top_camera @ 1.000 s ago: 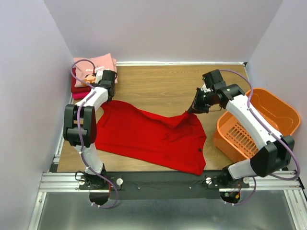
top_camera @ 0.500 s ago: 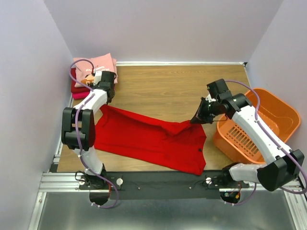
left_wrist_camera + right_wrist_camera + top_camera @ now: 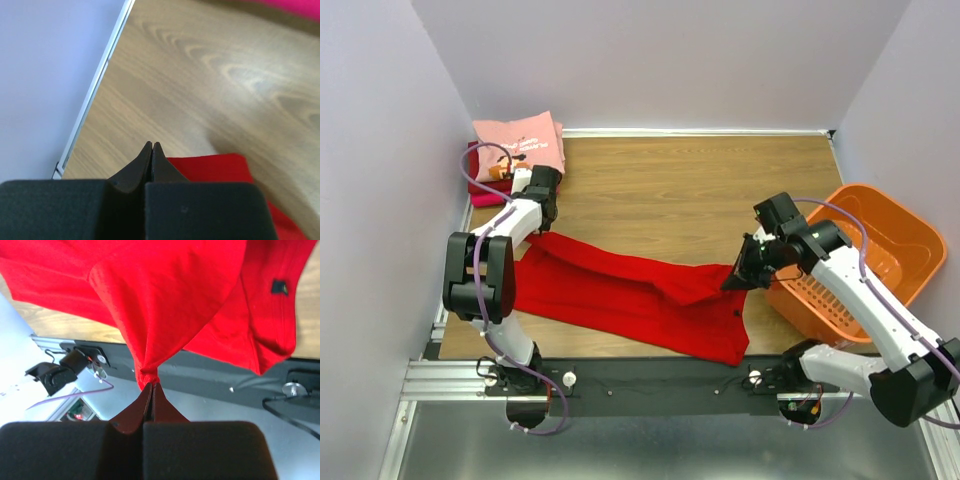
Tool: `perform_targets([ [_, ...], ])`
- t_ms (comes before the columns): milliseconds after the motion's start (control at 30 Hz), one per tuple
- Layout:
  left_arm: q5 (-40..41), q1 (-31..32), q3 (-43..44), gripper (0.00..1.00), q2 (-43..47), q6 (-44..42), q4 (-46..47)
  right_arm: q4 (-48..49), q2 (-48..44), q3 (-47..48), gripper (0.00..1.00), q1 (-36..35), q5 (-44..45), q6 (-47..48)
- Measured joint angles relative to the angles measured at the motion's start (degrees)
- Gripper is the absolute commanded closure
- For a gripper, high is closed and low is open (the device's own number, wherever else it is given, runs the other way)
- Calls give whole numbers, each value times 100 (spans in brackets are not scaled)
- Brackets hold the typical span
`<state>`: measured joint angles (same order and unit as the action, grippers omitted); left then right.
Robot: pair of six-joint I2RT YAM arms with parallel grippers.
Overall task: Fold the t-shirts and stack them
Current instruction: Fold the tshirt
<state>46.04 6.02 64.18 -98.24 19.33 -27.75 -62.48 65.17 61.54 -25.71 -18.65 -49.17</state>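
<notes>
The bright red t-shirt (image 3: 620, 300) lies spread across the near half of the table, its far edge doubled toward me. My left gripper (image 3: 542, 222) is shut at the shirt's far left corner. In the left wrist view that gripper (image 3: 151, 145) has its jaws pressed together, and red cloth (image 3: 215, 167) shows beside the right finger. My right gripper (image 3: 730, 284) is shut on a bunched pinch of the shirt's right side. In the right wrist view the cloth (image 3: 170, 300) fans out from the right gripper's tips (image 3: 152, 385). A pink printed tee (image 3: 520, 140) tops a folded stack at the far left corner, with darker red and magenta tees (image 3: 477, 165) under it.
An orange plastic basket (image 3: 900, 208) stands at the right edge, partly under my right arm. Walls close in the left, far and right sides. A metal rail (image 3: 100, 75) runs along the table's left edge. The black base bar (image 3: 650, 378) lies just past the shirt's near hem.
Both grippers have moved toward the near edge and taken the shirt's far edge with them. The right one moved farthest. The red shirt is now a narrower band.
</notes>
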Motion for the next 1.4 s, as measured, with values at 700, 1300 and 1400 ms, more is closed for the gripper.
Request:
perform_targets([
  [700, 131, -258, -254, 51, 396, 584, -846, -503, -802, -1303, 93, -575, -481, -197],
  [1300, -623, -142, 529, 7, 319, 527, -802, -59, 763, -739, 48, -807, 426, 125],
  [1400, -802, -122, 752, 11, -98, 452, -616, 264, 1091, -737, 48, -807, 625, 125],
])
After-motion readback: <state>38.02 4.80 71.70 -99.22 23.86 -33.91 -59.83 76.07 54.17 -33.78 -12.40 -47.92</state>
